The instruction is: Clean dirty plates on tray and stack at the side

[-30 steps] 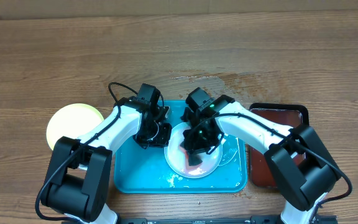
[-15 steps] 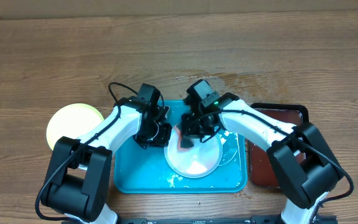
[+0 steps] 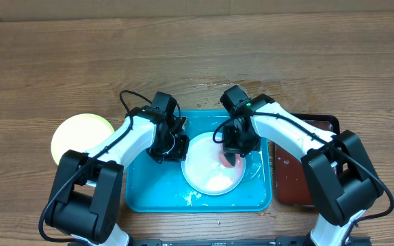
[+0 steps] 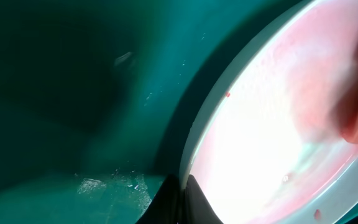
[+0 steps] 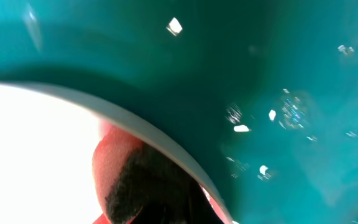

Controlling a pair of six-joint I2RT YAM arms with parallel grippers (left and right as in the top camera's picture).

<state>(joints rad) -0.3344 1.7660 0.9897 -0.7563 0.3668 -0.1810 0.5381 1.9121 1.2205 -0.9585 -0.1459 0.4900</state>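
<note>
A white plate point(image 3: 207, 171) lies in the turquoise tray point(image 3: 149, 184), with faint pink film on it in the left wrist view point(image 4: 272, 130). My left gripper point(image 3: 177, 146) is shut on the plate's left rim, seen pinched between the fingers point(image 4: 180, 198). My right gripper point(image 3: 232, 154) is shut on a red sponge point(image 3: 227, 158) and presses it on the plate's right side. The right wrist view shows the sponge point(image 5: 114, 158) at the plate's rim point(image 5: 160, 146). A pale yellow-green plate point(image 3: 79, 137) lies on the table left of the tray. No third plate shows.
A smaller black tray point(image 3: 306, 179) with reddish-brown liquid stands right of the turquoise tray. Water drops and foam specks lie on the tray floor point(image 5: 278, 112). A wet patch point(image 3: 252, 87) marks the wood behind the tray.
My right gripper has swept the sponge from the plate's middle to its upper left and then to its right side. The plate looks whiter. The left gripper has held still.
</note>
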